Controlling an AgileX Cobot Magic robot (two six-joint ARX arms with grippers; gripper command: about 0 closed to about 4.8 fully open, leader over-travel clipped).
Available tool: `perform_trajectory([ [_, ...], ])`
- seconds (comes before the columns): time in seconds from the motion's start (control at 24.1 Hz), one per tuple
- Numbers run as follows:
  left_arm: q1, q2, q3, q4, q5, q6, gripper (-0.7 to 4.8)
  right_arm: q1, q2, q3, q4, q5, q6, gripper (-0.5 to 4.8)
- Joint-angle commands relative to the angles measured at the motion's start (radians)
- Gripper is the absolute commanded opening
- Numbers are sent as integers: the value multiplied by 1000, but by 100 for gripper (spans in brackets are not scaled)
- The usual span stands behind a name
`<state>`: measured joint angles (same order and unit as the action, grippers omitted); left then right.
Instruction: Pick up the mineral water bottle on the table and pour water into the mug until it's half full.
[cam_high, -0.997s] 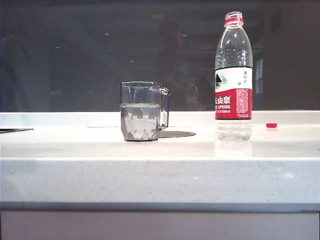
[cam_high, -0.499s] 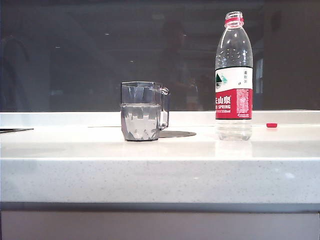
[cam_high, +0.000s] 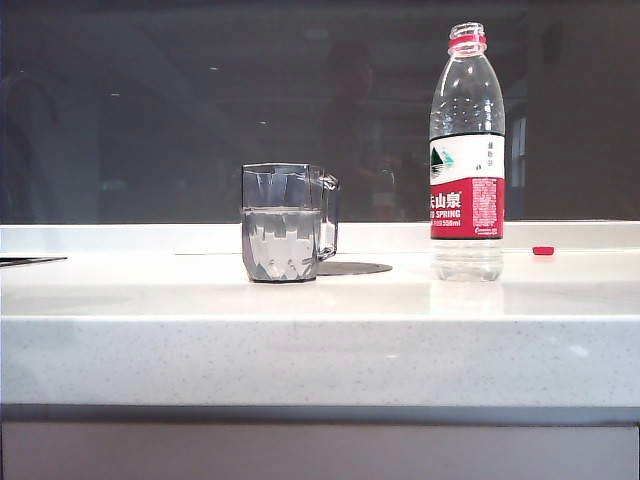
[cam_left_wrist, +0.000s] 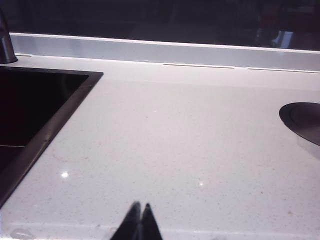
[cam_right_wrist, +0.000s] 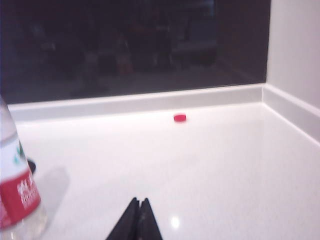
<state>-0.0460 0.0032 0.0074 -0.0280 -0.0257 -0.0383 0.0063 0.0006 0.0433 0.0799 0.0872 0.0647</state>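
White speckled table (cam_high: 320, 350): mineral water bottle (cam_right_wrist: 17, 190) upright beside pinched-shut, empty right gripper (cam_right_wrist: 139, 202); left gripper (cam_left_wrist: 139, 207) shut, empty, farther.

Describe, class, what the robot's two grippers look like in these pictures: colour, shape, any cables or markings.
Only the fingertips show. The left gripper appears as two black, slim, tapering fingers ending in points, over the white table. The right gripper looks the same: two black pointed fingers. No cables, markings or arm bodies are visible, and neither arm appears in the exterior view.
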Motion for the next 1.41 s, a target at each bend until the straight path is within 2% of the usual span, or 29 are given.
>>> perform_trajectory([
  [0.04, 1, 0, 3, 6, 4, 2, -4, 2, -2, -13, -3, -19, -14, -8],
  [0.29, 1, 0, 3, 7, 4, 2, -4, 2, -2, -42, 32, -91, -13, -8],
  [1.41, 1, 0, 3, 6, 4, 2, -4, 5, -2, -42, 19, -90, -21, -8],
])
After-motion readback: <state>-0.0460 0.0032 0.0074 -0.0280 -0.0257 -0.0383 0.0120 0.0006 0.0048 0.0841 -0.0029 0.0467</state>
